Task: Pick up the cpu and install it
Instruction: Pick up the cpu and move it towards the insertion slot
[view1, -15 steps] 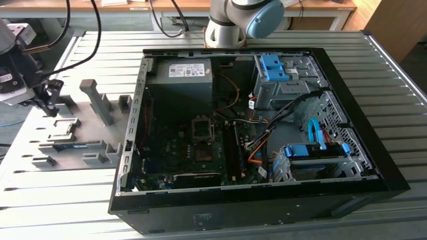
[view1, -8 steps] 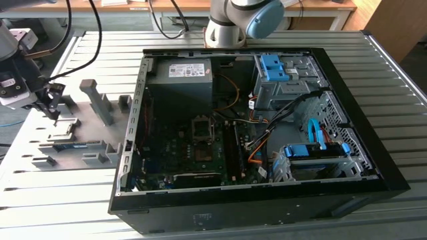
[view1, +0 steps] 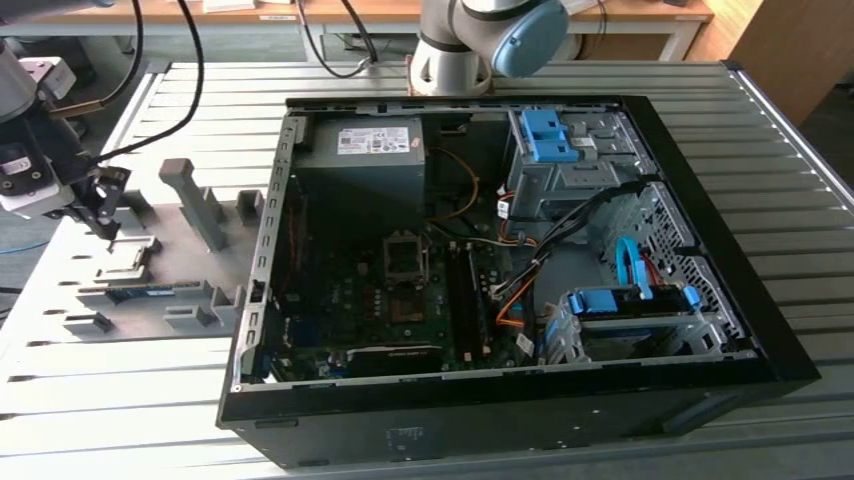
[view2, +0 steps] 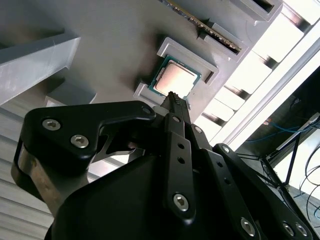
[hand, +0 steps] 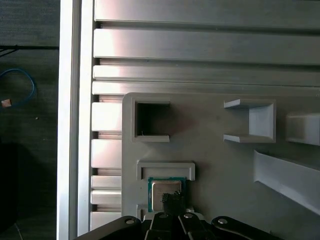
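The cpu (view2: 176, 79) lies in a grey tray (view2: 105, 45) pocket (slatted metal table (hand: 200, 45) beneath).

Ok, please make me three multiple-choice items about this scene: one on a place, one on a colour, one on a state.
1. Where does the cpu lie?
A. in the motherboard socket
B. in a recess of the grey fixture tray
C. on the power supply

2. What colour are the drive brackets in the computer case?
A. red
B. blue
C. yellow

3. How is the computer case?
A. closed by a panel
B. standing upright
C. lying open

Answers:
1 B: the cpu sits in the tray's recess, just below the pincer.
2 B: the brackets are plainly blue.
3 C: the case lies on its side and its inside shows.
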